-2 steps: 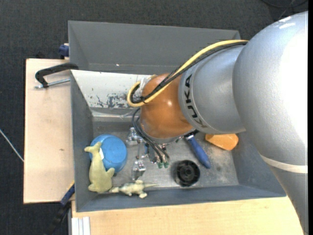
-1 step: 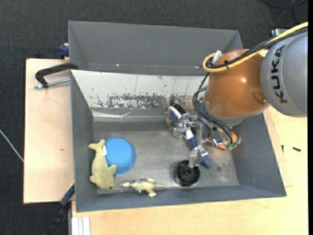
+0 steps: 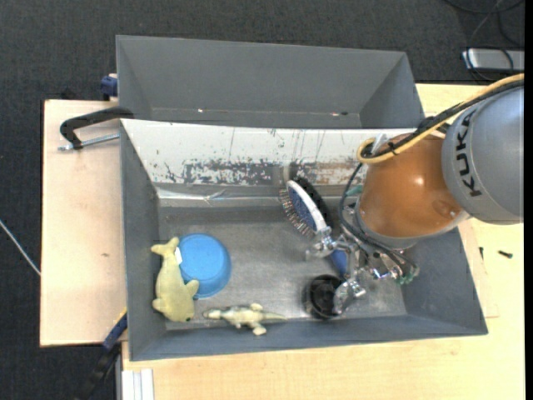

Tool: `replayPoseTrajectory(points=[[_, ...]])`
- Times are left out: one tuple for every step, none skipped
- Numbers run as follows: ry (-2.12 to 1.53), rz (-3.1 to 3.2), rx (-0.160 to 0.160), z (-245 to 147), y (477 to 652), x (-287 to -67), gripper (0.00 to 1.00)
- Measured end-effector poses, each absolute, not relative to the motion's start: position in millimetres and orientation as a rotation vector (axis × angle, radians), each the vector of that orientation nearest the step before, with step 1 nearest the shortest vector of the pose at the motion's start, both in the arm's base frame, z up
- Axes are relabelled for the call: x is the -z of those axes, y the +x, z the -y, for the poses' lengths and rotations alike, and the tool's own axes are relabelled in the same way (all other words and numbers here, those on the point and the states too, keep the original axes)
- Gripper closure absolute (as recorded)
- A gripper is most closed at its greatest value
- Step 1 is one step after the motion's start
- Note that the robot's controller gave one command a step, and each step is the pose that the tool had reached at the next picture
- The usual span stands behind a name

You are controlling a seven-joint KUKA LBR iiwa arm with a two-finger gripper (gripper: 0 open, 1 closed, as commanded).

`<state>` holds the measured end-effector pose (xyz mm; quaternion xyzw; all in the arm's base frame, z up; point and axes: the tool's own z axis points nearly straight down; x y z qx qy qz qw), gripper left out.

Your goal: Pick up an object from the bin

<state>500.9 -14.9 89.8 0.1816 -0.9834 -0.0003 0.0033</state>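
Note:
My gripper [image 3: 338, 267] is low in the bin's right front part, under the orange wrist cover. It is open, with one fingertip [image 3: 321, 246] to the upper left and the other to the lower right. A blue hairbrush [image 3: 305, 207] with pale bristles lies tilted against the back slope. Its blue handle runs down between my fingers, which do not grip it. A black round thing [image 3: 323, 297] sits on the floor just beside the lower fingertip.
A blue bowl [image 3: 204, 264] stands at the left front. A pale yellow dolphin toy [image 3: 173, 292] lies to its left, and a small pale lizard toy [image 3: 240, 315] lies along the front wall. The arm covers the bin's right side.

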Motion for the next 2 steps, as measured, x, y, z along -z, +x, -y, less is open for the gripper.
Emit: replayPoseTrajectory(points=[[0.574, 3.088, 0.001, 12.5, 503.2, -94.8, 1.0], [0.635, 3.091, -0.005, 29.0, 497.1, -245.8, 1.0]])
